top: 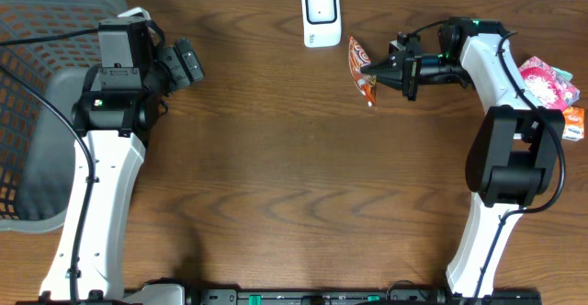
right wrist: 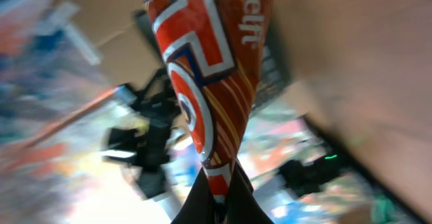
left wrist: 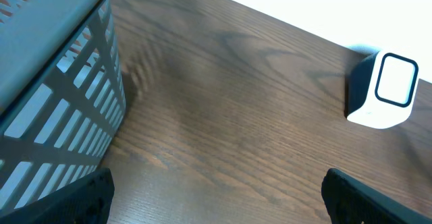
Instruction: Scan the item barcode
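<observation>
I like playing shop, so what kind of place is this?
Probably a pretend checkout on a wooden table: a white barcode scanner, a mesh basket, and a red snack packet pinched in the right gripper.

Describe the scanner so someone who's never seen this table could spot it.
Start at the brown wooden table and go to the middle of its far edge. There stands the scanner, a small white box with a dark-framed window. Its neighbour, the packet in the right gripper, is red and orange.
</observation>
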{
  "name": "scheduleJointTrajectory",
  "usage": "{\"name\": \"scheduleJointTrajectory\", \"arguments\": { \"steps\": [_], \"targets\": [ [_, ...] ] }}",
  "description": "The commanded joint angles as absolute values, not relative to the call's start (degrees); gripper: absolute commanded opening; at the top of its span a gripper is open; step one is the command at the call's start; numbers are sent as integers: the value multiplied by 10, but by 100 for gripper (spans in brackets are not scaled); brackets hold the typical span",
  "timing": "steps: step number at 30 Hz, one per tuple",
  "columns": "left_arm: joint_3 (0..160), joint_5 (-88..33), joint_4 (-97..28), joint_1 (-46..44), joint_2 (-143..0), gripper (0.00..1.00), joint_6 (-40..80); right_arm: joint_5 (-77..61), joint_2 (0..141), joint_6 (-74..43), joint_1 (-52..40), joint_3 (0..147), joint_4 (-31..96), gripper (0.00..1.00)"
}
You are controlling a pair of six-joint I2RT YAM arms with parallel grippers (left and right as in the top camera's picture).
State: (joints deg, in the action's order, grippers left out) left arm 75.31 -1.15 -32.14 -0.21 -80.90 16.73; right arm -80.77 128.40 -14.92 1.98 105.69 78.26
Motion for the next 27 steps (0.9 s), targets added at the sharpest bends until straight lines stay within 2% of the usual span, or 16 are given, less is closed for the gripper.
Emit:
{"name": "scheduleJointTrajectory", "arguments": {
  "steps": [1, 9, 14, 27],
  "targets": [
    [760, -9, -321, -2, -812, 98, 168, -694, 1278, -104, 23, 1057, 768, 1],
    [760, -9, -321, -2, -812, 98, 168, -401, 1278, -89, 16, 1057, 770, 1],
    [760, -9, -321, -2, -812, 98, 168, -266, 1278, -105, -4, 1057, 781, 1],
    [760, -9, -321, -2, -812, 98, 168, 218, 1278, -337, -148, 1057, 760, 1]
  ]
}}
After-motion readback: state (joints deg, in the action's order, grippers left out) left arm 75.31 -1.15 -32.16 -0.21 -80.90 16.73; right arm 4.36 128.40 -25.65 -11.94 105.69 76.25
